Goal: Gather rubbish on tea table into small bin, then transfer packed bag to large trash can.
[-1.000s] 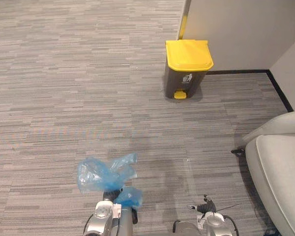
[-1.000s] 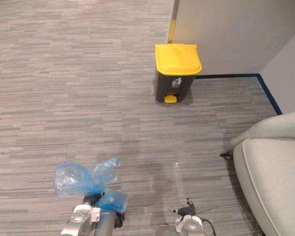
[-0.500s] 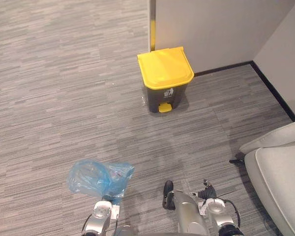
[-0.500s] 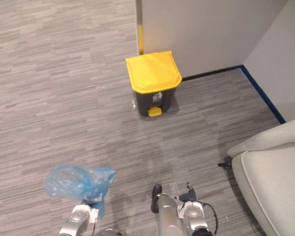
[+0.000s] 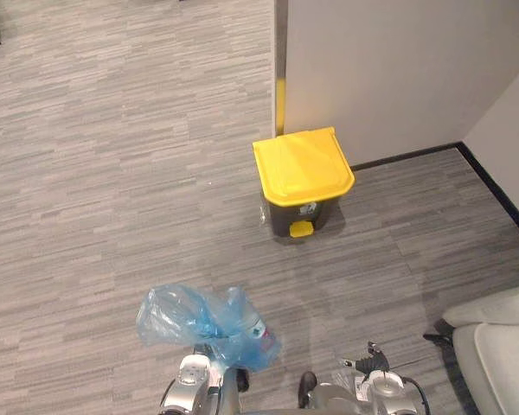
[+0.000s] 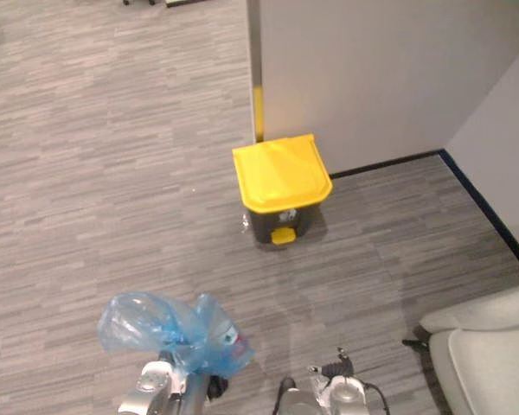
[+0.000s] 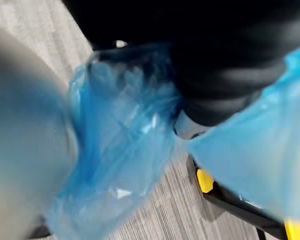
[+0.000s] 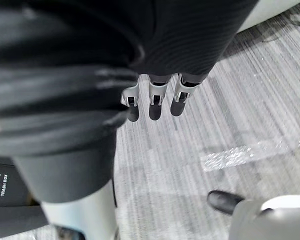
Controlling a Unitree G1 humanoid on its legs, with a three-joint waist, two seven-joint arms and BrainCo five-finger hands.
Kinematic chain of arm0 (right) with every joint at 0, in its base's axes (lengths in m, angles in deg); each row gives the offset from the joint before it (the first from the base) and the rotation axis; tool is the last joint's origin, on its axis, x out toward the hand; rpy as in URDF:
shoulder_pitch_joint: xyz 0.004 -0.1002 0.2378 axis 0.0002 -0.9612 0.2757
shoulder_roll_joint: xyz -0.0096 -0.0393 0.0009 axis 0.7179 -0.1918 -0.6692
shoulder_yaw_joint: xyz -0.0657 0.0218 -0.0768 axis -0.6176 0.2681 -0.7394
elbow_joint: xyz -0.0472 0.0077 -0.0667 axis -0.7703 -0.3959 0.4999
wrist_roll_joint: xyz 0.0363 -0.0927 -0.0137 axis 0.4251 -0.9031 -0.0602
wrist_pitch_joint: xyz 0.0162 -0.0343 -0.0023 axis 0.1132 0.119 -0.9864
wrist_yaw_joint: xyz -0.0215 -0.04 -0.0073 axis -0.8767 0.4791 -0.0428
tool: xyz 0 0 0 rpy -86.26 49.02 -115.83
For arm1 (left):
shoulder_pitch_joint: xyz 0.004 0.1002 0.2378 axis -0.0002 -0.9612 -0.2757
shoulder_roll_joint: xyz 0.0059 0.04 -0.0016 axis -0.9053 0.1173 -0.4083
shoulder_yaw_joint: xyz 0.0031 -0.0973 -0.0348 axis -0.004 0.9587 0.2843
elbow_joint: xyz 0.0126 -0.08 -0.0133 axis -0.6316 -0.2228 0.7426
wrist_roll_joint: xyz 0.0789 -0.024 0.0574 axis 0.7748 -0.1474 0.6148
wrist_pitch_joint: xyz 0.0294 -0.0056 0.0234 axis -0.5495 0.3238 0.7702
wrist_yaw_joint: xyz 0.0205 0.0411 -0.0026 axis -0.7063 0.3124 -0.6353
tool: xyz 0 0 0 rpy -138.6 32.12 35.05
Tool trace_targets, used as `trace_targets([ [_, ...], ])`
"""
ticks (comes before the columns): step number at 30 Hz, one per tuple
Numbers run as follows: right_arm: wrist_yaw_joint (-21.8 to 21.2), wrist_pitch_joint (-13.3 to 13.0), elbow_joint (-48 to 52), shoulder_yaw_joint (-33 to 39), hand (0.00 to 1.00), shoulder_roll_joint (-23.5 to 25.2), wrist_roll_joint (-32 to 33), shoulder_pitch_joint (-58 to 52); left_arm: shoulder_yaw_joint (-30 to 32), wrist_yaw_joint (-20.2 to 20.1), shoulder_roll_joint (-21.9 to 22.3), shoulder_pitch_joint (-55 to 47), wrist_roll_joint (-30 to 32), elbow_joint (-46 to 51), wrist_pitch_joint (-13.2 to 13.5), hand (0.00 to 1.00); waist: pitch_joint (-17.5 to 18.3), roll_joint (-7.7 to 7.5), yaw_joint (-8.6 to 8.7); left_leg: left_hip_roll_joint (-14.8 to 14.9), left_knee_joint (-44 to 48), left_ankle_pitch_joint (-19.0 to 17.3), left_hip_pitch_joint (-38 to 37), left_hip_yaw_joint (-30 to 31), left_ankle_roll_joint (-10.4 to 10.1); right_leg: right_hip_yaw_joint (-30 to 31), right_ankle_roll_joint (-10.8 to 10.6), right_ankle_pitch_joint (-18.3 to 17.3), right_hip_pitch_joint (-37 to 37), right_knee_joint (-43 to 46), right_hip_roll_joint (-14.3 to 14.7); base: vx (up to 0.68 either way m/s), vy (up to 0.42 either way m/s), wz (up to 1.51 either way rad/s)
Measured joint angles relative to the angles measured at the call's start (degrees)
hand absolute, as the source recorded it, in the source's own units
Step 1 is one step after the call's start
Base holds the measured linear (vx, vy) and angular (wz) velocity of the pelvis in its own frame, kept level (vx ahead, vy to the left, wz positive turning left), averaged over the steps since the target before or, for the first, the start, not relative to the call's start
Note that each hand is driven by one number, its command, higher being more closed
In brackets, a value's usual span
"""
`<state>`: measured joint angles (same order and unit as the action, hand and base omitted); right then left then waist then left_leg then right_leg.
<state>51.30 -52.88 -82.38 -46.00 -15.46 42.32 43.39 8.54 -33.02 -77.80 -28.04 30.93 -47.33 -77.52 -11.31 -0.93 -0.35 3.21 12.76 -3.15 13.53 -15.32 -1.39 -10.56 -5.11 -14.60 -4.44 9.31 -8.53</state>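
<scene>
- Closest in, the right hand (image 8: pixel 154 97) hangs beside the robot with its fingers (image 8: pixel 133 111) straight and apart, carrying nothing.
- The left hand (image 7: pixel 220 90) is buried in the blue bag (image 5: pixel 199 322). The bag hangs from it clear of the grey carpet (image 5: pixel 112 173), but I cannot tell how the hand closes on it.
- The bag looks like thin, soft film: light, crinkly, probably slippery and easy to tear. Through it shows something with a label. The bunched neck by the hand looks the safest place to hold, not the loose belly.
- A pale seat (image 5: pixel 502 346) sits off to the robot's right.
- Well ahead stands the trash can (image 5: pixel 281 216), its yellow lid (image 5: pixel 303 164) down and a yellow pedal (image 5: pixel 301 228) at its foot, close against the wall (image 5: pixel 398 69).
</scene>
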Motion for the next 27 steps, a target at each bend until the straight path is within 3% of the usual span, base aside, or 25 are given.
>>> trace_targets([
  [1, 0.0, 0.0, 0.0, 0.0, 0.00, 0.0, 0.0, -0.1, 0.0, 0.0, 0.1, 0.3, 0.0, 0.0, 0.0, 1.00, 0.1, -0.33, -0.07, -0.6, 0.7, -1.3, -0.1, -0.4, 0.4, 0.6, -0.6, -0.4, 1.0, 2.5, -1.0, 0.37, 0.235, -0.19],
  [3, -0.1, 0.0, 0.0, 0.0, 0.00, 0.1, -0.1, -0.1, -0.1, 0.0, -0.2, 0.0, 0.0, 0.0, -0.1, 1.00, 0.1, -0.25, -0.06, -1.7, 1.0, -4.3, -3.3, -2.0, 0.9, 4.3, -1.9, -0.2, 6.3, 16.8, -3.1, 0.42, 0.276, -0.30],
  [5, -0.2, 0.0, 0.3, 0.1, 0.00, 0.6, 0.0, -0.1, -0.2, 0.0, -1.2, -0.3, 0.0, 0.0, -0.2, 1.00, 0.1, -0.35, 0.03, -2.1, 1.0, -5.7, -6.6, -2.9, 2.1, 7.4, -4.6, 0.5, 11.2, 30.4, -4.0, 0.36, 0.145, -0.17],
  [6, -0.3, -0.1, 0.4, -0.1, 0.00, 0.5, -0.1, 0.4, -0.5, 0.1, -1.8, -0.3, 0.0, 0.0, -0.2, 1.00, 0.1, -0.32, 0.69, -2.5, 0.6, -6.6, -9.0, -2.9, 2.6, 7.5, -4.4, -1.0, 14.0, 37.7, -3.9, 0.38, 0.076, 0.08],
  [7, -0.3, -0.1, 0.3, -0.5, 0.00, 0.3, -0.1, 1.0, -0.6, 0.2, -2.6, -0.2, 0.0, 0.0, -0.2, 1.00, 0.0, -0.08, 0.79, -2.7, -0.6, -6.8, -11.4, -2.7, 2.7, 6.3, -2.5, -2.5, 16.1, 40.6, -3.6, 0.38, 0.026, 0.14],
  [9, -0.3, -0.3, 0.3, -2.1, 0.00, -0.3, -0.1, 2.3, -0.5, 0.7, -3.3, 0.6, -0.1, 0.0, -0.1, 1.00, -0.6, 0.98, 1.01, -1.6, -2.9, -6.8, -14.4, -2.4, 2.7, 3.0, 0.9, -4.4, 19.9, 38.5, -1.3, 0.38, -0.043, 0.08],
  [11, -0.4, -0.6, 0.4, -2.1, 0.00, -0.7, -0.1, 3.5, -0.1, 1.1, -3.2, 1.1, -0.1, 0.0, -0.1, 1.00, -1.5, 2.39, 1.22, 0.1, -3.8, -6.8, -16.3, -2.0, 2.6, 0.6, 2.3, -4.4, 23.0, 30.9, 1.2, 0.33, -0.108, 0.10],
  [12, -0.4, -0.6, 0.5, -2.2, 0.00, -0.8, -0.1, 3.9, -0.1, 1.1, -3.3, 1.1, -0.1, 0.0, -0.1, 1.00, -1.7, 2.46, 1.45, 0.7, -4.0, -6.9, -17.5, -1.6, 2.5, -0.5, 2.9, -2.0, 24.0, 23.6, 1.9, 0.36, -0.165, 0.22],
  [14, -0.3, -0.5, 0.3, -2.8, 0.00, -0.7, -0.2, 3.5, 0.0, 1.1, -4.1, 0.9, -0.1, 0.0, 0.0, 1.00, -1.6, 0.55, 1.52, -0.2, -4.1, -8.6, -19.9, -1.2, -0.5, 0.0, 4.2, 10.7, 22.9, 9.2, 1.9, 0.38, -0.183, 0.23],
  [15, -0.3, -0.4, 0.0, -2.7, 0.00, -1.6, -0.2, 4.0, 0.2, 1.3, -2.7, 1.1, -0.1, -1.5, -0.1, 1.00, -1.9, 2.62, 1.38, 1.7, -4.0, -10.1, -20.8, 0.3, -2.8, -0.7, 8.1, 12.5, 22.4, 11.0, 3.4, 0.36, -0.164, 0.08],
  [20, -0.2, 0.0, -1.0, -1.2, 0.00, -2.9, -0.1, 2.7, -0.1, 0.9, -0.7, 2.4, -0.1, -1.5, 0.2, 1.00, -1.7, 3.13, 2.99, 4.4, 0.1, -8.3, -19.9, 3.9, -4.8, -4.8, 9.1, 6.7, 19.3, 11.8, 4.2, 0.29, -0.167, 0.36],
  [23, 0.0, 0.0, -0.7, -0.2, 0.00, -2.7, 0.1, -0.2, -0.2, 0.2, 0.8, 1.8, -0.1, -1.1, 0.1, 1.00, -1.7, 2.81, 2.47, 8.0, 19.4, -8.1, -13.8, 2.6, -7.1, -6.6, 9.2, 6.5, 10.3, 5.3, 4.1, 0.21, -0.049, 0.28],
  [25, 0.0, -0.1, -0.6, 0.4, 0.00, -2.7, 0.4, -0.3, -0.2, -0.2, 1.3, 1.7, -0.1, -1.1, 0.1, 1.00, -1.4, 2.86, 2.15, 8.4, 20.1, -10.0, -11.2, 1.2, -5.5, -6.5, 9.2, 6.5, 9.0, 3.9, 4.1, 0.15, 0.038, -0.05],
  [27, 0.0, -0.1, -0.5, 0.6, 0.00, -2.6, 1.0, -0.2, -0.2, -0.3, 1.3, 1.7, -0.1, -1.1, 0.1, 1.00, -1.4, 2.82, 1.51, 7.5, 13.6, -10.8, -8.6, 0.3, -4.6, -5.2, 8.9, 6.7, 8.3, 3.3, 3.5, 0.16, 0.122, -0.28],
])
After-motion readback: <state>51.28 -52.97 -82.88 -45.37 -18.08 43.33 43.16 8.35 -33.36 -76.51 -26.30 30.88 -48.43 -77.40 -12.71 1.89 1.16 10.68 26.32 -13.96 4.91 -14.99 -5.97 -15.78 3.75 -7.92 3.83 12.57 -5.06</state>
